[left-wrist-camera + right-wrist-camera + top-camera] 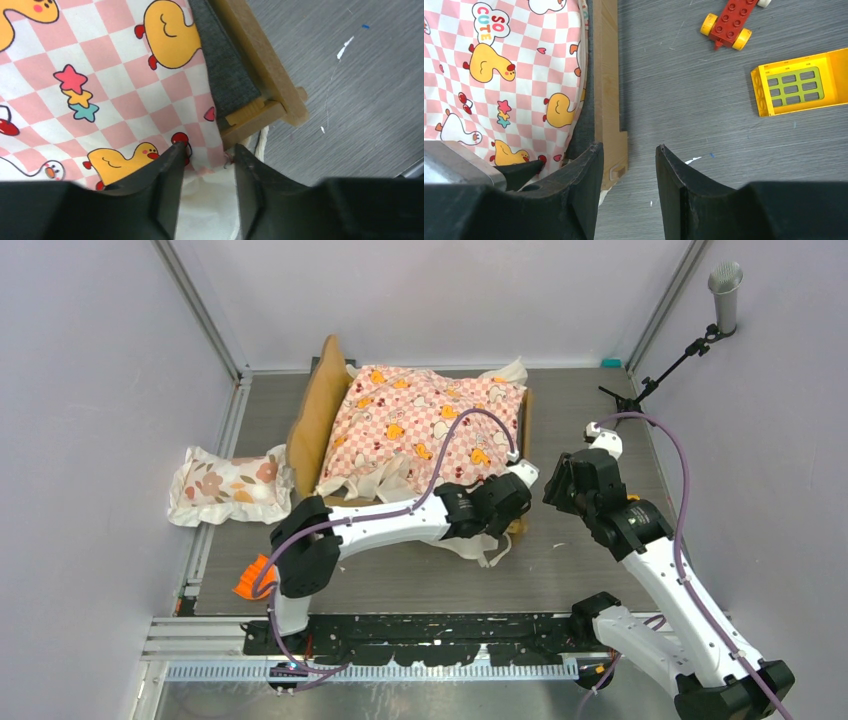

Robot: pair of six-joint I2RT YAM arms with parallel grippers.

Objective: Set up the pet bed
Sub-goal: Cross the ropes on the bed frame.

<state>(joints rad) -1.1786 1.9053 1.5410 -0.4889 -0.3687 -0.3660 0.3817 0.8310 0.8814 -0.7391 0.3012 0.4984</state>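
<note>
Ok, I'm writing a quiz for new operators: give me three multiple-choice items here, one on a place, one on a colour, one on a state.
1. The floral pillow lies: A left of the pet bed; B on it; C by the right arm.
2. The sheet's checks: A blue; B pink; C green.
3. The right gripper is: A shut on the sheet; B shut on the pillow; C open, empty.
Key: A, it lies off the bed, far left; B, every view shows pink; C, bare table shows between its fingers.
</note>
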